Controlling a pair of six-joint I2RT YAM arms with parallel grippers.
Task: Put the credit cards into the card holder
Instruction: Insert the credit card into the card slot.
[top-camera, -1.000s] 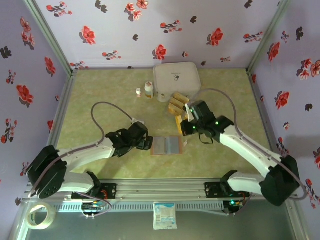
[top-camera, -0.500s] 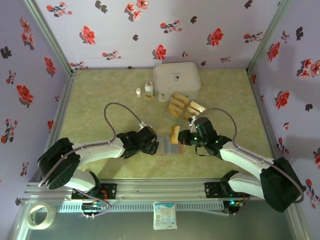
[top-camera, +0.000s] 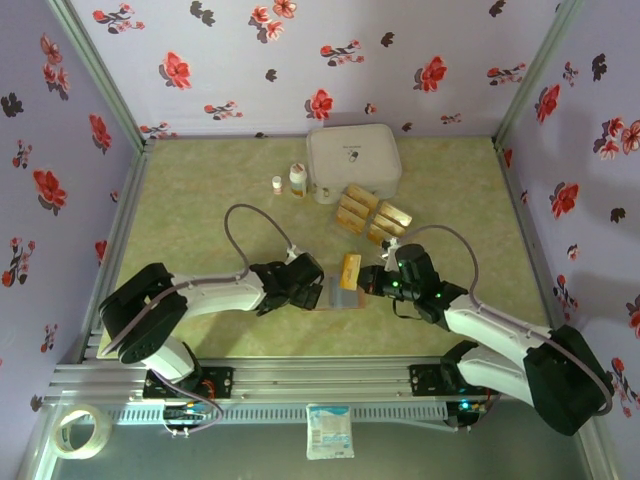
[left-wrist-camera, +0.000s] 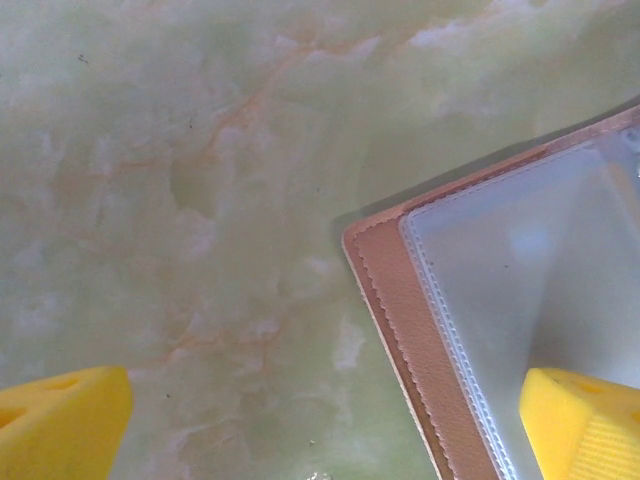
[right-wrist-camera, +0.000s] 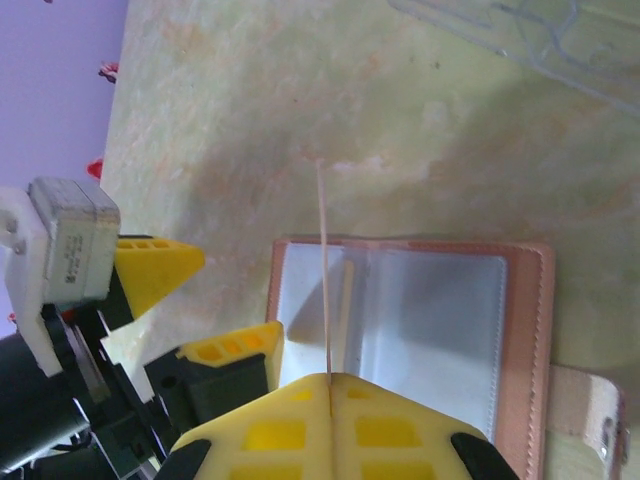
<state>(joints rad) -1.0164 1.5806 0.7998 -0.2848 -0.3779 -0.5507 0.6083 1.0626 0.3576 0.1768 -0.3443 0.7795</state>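
The wallet is hemmed in by the wide-open left gripper straddling its left edge and the right gripper pinching a card over it, with spare cards, case and bottles behind, while the table lies open far left and far right.

One camera above and behind me sees the whole bench; both wrist cameras closely share the card holder.

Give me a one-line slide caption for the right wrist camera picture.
Right gripper pinches a credit card edge-on over the open card holder, left gripper open at its edge.
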